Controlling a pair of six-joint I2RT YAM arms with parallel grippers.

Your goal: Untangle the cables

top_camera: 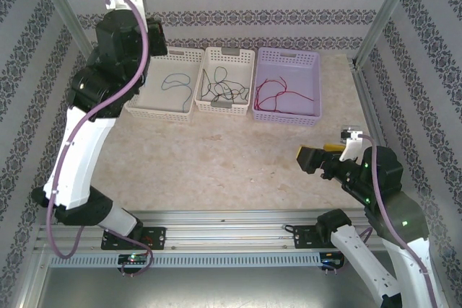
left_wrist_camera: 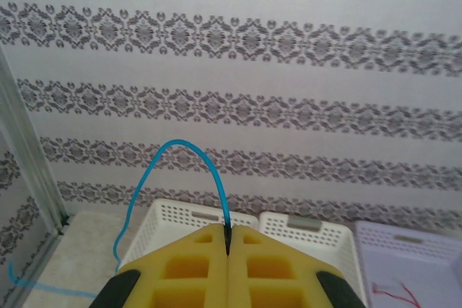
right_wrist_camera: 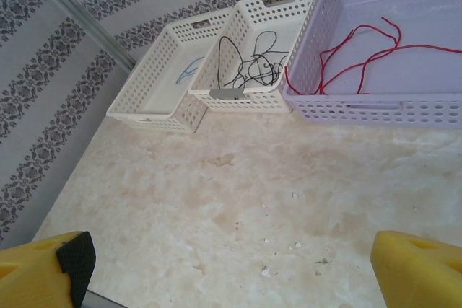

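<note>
At left claw (left_wrist_camera: 227,239), blue cable (left_wrist_camera: 180,142) pinched, arching upward; right claw (right_wrist_camera: 231,265) spread, well apart from red cable (right_wrist_camera: 351,32).

Your far-left white plastic basket (top_camera: 160,113) holds the thin blue cable (top_camera: 189,90), the middle basket (top_camera: 209,107) black cables (top_camera: 220,89). The right lilac basket (top_camera: 285,119) holds a red cable (top_camera: 278,92).

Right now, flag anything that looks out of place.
A blue cable is pinched in the shut left gripper, arcing up and drooping beside the left white basket rather than lying in it. Nothing else stands out.
</note>
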